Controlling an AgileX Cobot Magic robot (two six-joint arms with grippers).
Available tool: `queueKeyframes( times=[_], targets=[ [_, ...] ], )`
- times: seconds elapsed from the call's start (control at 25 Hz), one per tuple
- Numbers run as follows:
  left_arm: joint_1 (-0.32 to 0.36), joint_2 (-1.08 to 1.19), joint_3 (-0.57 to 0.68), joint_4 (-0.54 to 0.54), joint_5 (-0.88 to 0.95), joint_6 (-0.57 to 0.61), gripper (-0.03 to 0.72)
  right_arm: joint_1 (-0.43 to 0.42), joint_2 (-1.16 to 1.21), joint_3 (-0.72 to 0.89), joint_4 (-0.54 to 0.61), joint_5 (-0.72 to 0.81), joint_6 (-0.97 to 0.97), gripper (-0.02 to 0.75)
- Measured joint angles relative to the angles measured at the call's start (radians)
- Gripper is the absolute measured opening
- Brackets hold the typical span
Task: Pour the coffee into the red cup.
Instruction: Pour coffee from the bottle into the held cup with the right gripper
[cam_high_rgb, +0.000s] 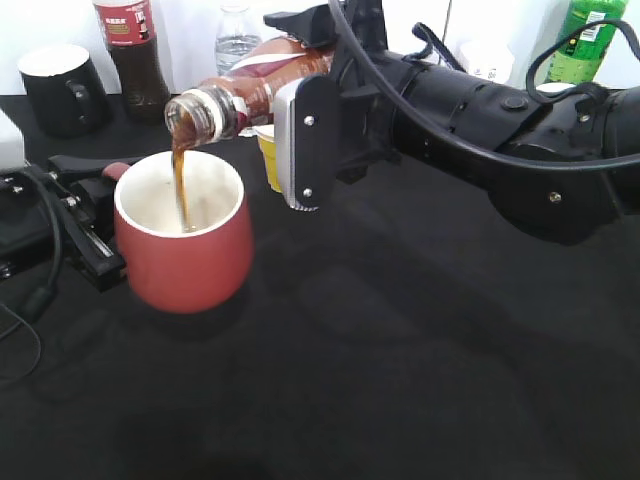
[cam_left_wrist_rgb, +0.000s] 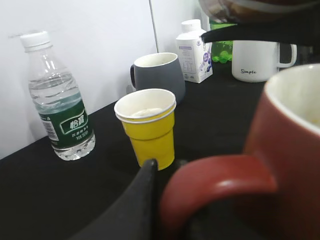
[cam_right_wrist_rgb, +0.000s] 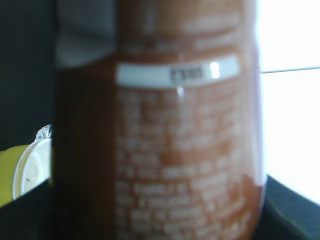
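Observation:
The coffee bottle (cam_high_rgb: 250, 90) is tipped with its open neck down to the left, and a brown stream falls from it into the red cup (cam_high_rgb: 185, 250). My right gripper (cam_high_rgb: 305, 100) is shut on the bottle's body; the right wrist view is filled by its blurred brown label (cam_right_wrist_rgb: 175, 150). The red cup is held above the black table. My left gripper (cam_high_rgb: 105, 205) is shut on its loop handle (cam_left_wrist_rgb: 220, 182), with one dark finger (cam_left_wrist_rgb: 145, 190) beside the handle in the left wrist view.
A yellow cup (cam_left_wrist_rgb: 149, 127) stands just behind the red cup. Behind are a water bottle (cam_left_wrist_rgb: 60, 115), grey mug (cam_left_wrist_rgb: 160, 75), milk carton (cam_left_wrist_rgb: 195, 50), white mug (cam_left_wrist_rgb: 255, 60), black mug (cam_high_rgb: 60, 88), cola bottle (cam_high_rgb: 135, 55) and green bottle (cam_high_rgb: 590, 40).

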Motion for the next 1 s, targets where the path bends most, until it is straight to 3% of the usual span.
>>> queueKeyframes(
  times=[1.0],
  targets=[
    [0.000, 0.000, 0.000, 0.003, -0.004, 0.000, 0.075, 0.000, 0.000, 0.000, 0.001, -0.012, -0.036, 0.529]
  ],
)
